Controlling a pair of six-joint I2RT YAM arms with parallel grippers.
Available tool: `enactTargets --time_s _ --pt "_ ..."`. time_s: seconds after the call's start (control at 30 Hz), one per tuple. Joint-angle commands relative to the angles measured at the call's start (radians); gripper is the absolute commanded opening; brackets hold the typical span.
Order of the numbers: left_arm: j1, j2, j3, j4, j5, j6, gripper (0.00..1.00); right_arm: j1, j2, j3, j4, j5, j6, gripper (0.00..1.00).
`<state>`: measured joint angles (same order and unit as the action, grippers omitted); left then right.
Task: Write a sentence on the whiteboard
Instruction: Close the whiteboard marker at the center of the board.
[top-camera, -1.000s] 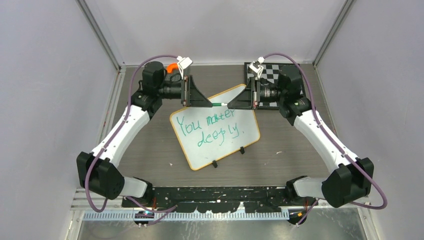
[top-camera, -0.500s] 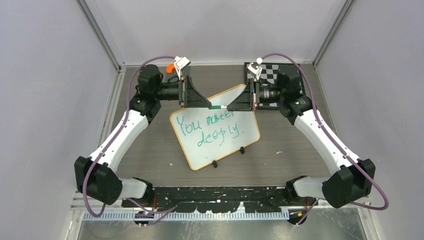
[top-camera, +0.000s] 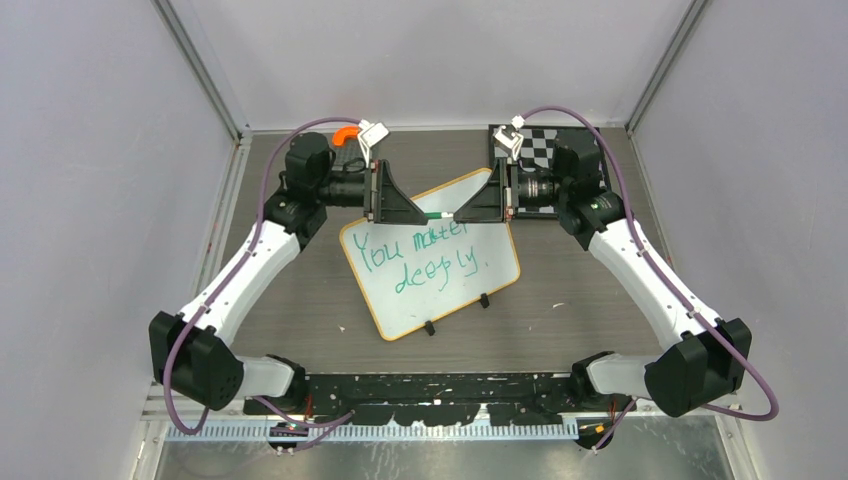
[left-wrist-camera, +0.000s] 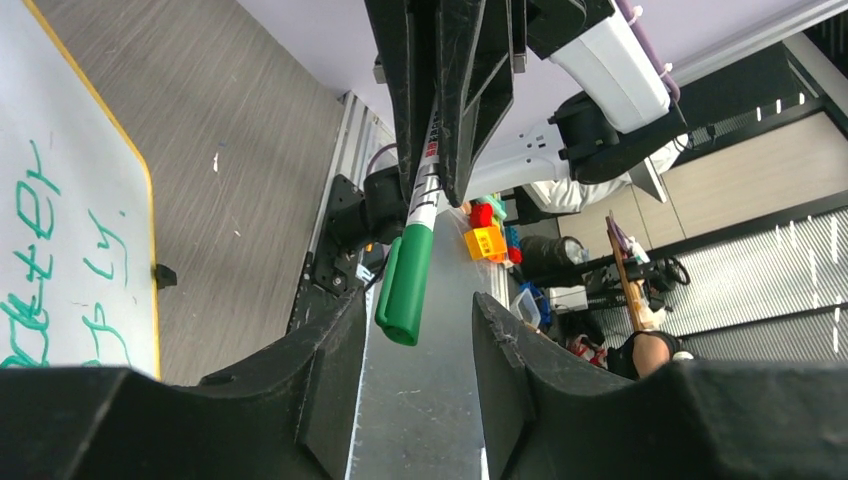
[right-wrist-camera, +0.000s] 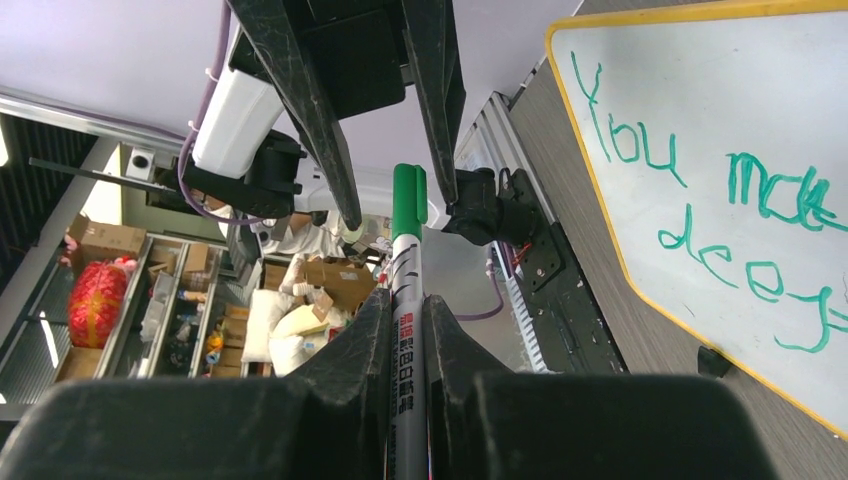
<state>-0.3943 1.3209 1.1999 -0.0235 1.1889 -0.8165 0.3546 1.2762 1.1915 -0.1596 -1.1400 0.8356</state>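
**Where is the whiteboard, and how much room do I have around it?**

I see the whiteboard (top-camera: 430, 290) propped up at a tilt mid-table, turned so one corner points far and right. Its two black clip feet (top-camera: 431, 328) sit on the near edge. The sentence (top-camera: 415, 255) runs across it in green, two lines, "You matter" over "deeply." Bare table (top-camera: 300, 300) shows to the left, to the right and along the near side. The chequered board (top-camera: 545, 145) lies at the far right, partly under my right arm and close to the whiteboard. Something orange (top-camera: 345, 134) sits far left, behind the left wrist.

**And the grippers?**

They face each other above the whiteboard's far edge. My right gripper (top-camera: 462, 211) has its fingers clamped on the barrel of the marker (top-camera: 437, 213). The green cap end points at my left gripper (top-camera: 420, 211). In the left wrist view those fingers (left-wrist-camera: 330, 330) stand wide, with the cap between them and a gap on both sides.

**Any containers?**

Only off the table. The right wrist view shows cardboard boxes (right-wrist-camera: 330, 275) on shelves in the room behind. I cannot tell what they hold.
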Motion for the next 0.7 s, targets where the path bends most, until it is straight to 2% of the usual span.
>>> enactTargets --time_s 0.0,0.1,0.37,0.43,0.5,0.67 --pt "-0.018 -0.011 0.018 -0.002 0.021 0.028 0.44 0.008 -0.025 0.043 0.007 0.002 -0.019 0.0" --pt "-0.029 -0.006 0.021 -0.002 0.024 0.033 0.4 0.01 -0.022 0.046 0.006 0.002 -0.022 0.0" --pt "-0.036 0.011 0.031 -0.002 0.021 0.032 0.09 0.019 -0.019 0.045 -0.009 0.003 -0.03 0.0" --pt "-0.04 0.013 0.035 0.0 0.02 0.033 0.04 0.024 -0.017 0.044 -0.008 0.003 -0.03 0.0" --pt "-0.048 0.017 0.042 -0.001 0.02 0.033 0.0 0.03 -0.014 0.044 -0.009 0.004 -0.03 0.0" --pt "-0.069 0.031 0.056 0.004 0.023 0.034 0.0 0.052 -0.005 0.043 -0.024 0.011 -0.044 0.0"
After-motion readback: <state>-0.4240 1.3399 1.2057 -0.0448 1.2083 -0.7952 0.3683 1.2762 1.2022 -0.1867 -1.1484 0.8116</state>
